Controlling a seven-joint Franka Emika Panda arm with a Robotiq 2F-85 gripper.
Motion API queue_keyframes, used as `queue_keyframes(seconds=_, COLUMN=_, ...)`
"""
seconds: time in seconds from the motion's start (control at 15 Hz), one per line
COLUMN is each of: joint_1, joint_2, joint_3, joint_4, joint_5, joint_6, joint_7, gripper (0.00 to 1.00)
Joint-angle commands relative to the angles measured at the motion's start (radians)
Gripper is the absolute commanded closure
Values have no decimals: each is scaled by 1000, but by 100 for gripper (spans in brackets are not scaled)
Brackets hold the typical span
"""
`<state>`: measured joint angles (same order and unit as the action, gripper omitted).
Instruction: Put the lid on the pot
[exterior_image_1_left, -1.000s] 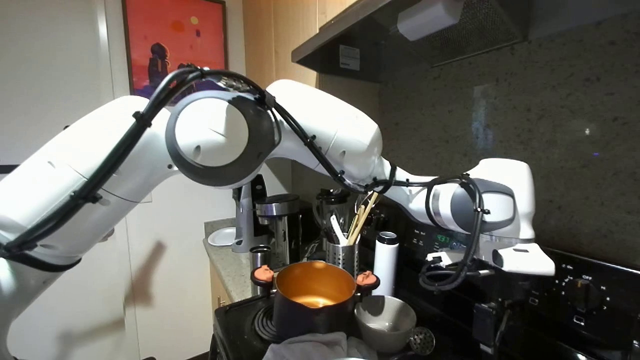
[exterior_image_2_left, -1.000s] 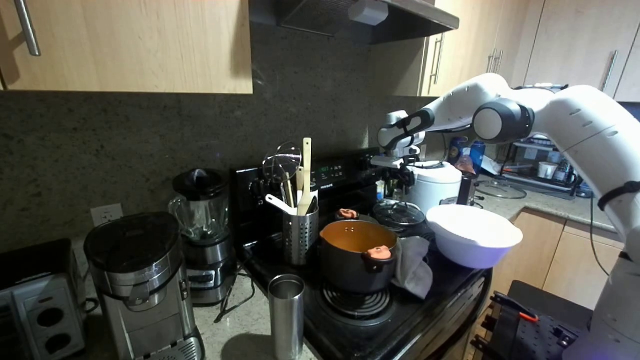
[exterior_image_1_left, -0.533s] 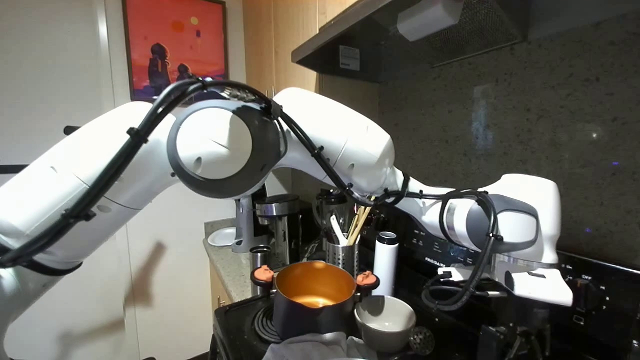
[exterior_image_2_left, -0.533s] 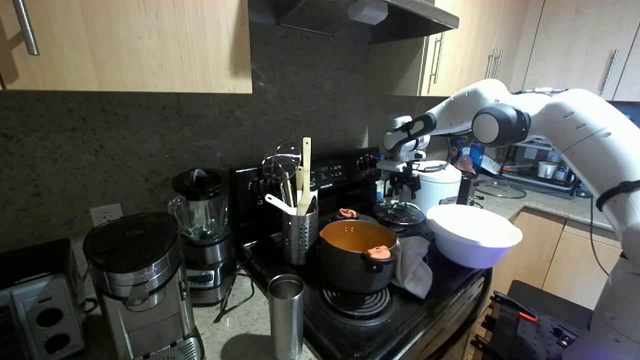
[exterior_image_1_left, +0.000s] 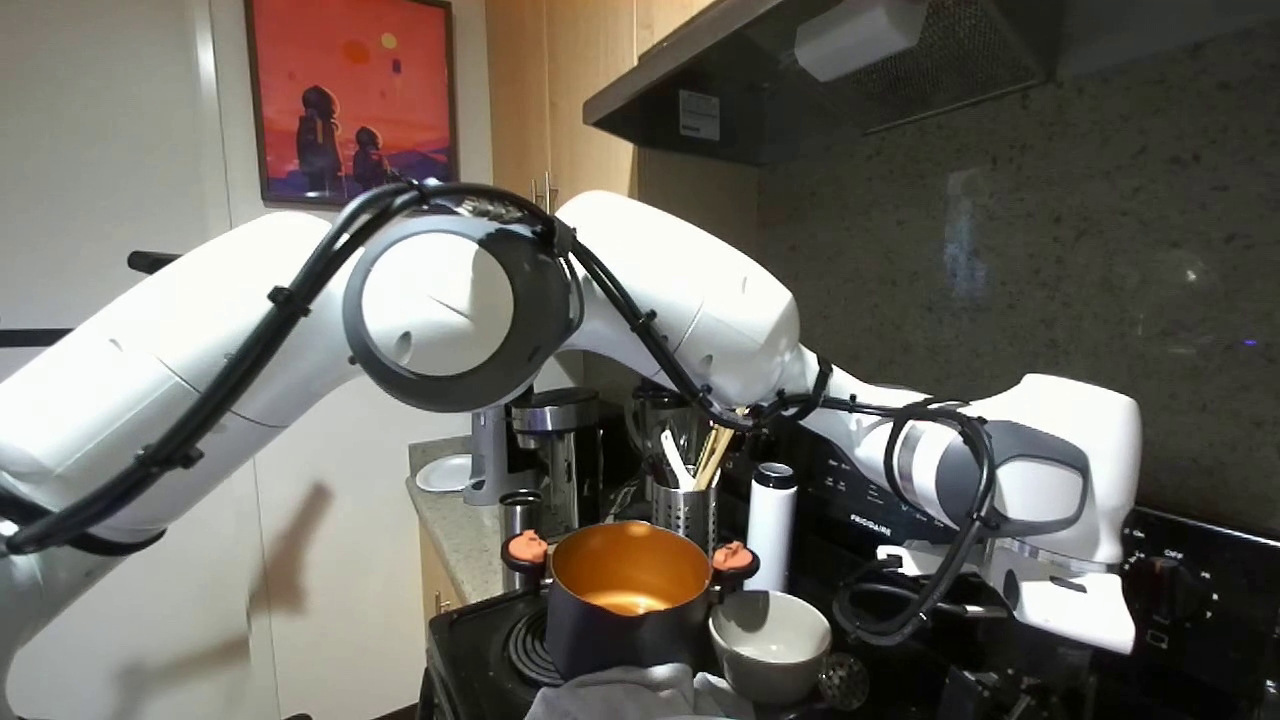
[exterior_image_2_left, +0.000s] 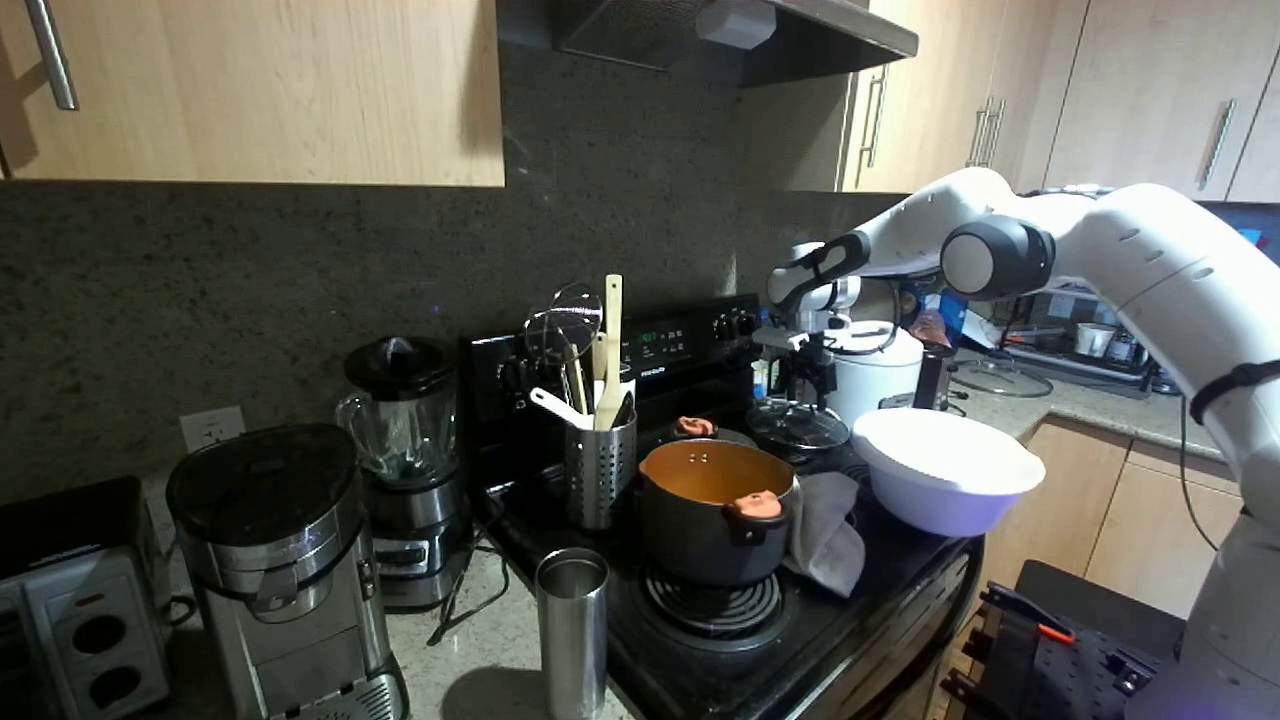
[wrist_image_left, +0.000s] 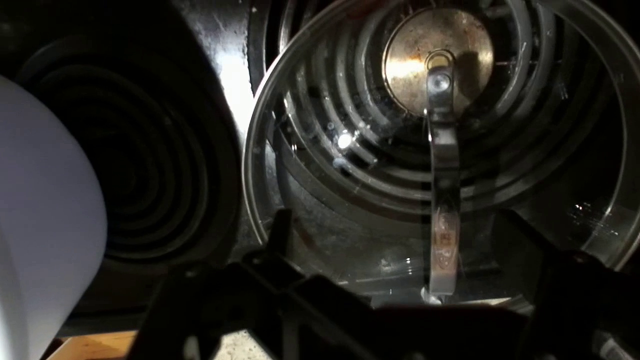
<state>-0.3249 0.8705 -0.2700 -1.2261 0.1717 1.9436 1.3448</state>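
Lid (wrist_image_left: 395, 165) of clear glass, at two to three o'clock in the wrist view; your gripper (wrist_image_left: 395, 225) gapes there, jaws apart on either side of the lid's strap handle (wrist_image_left: 445, 185), holding nothing; expect stiff, slick, breakable, fairly heavy glass, so pinch the handle mid-span; in an exterior view the pot (exterior_image_2_left: 705, 530) stands uncovered, seven to eight o'clock from the lid, copper lining showing inside; beyond it, nearer nine o'clock, a perforated holder (exterior_image_2_left: 602, 485) bears utensils (exterior_image_2_left: 612, 360).
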Motion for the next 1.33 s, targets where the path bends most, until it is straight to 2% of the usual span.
queue_keyframes(seconds=0.0, joint_1=-6, joint_2=17, joint_3=7, joint_4=16, joint_5=32, joint_6=10, joint_7=31, gripper=0)
queue_keyframes(seconds=0.2, joint_1=-7, joint_2=21, joint_3=6, joint_4=9, joint_5=42, joint_6=21, joint_7=30, gripper=0)
queue_keyframes(seconds=0.27, joint_1=-8, joint_2=22, joint_3=6, joint_4=6, joint_5=46, joint_6=28, joint_7=31, gripper=25)
queue_keyframes(seconds=0.33, joint_1=-9, joint_2=23, joint_3=5, joint_4=7, joint_5=48, joint_6=32, joint_7=34, gripper=26)
queue_keyframes(seconds=0.87, joint_1=-9, joint_2=25, joint_3=2, joint_4=42, joint_5=45, joint_6=57, joint_7=67, gripper=88)
queue_keyframes(seconds=1.0, joint_1=-8, joint_2=24, joint_3=2, joint_4=40, joint_5=47, joint_6=67, joint_7=71, gripper=95)
queue_keyframes(seconds=1.27, joint_1=-11, joint_2=20, joint_3=1, joint_4=33, joint_5=47, joint_6=69, joint_7=86, gripper=92)
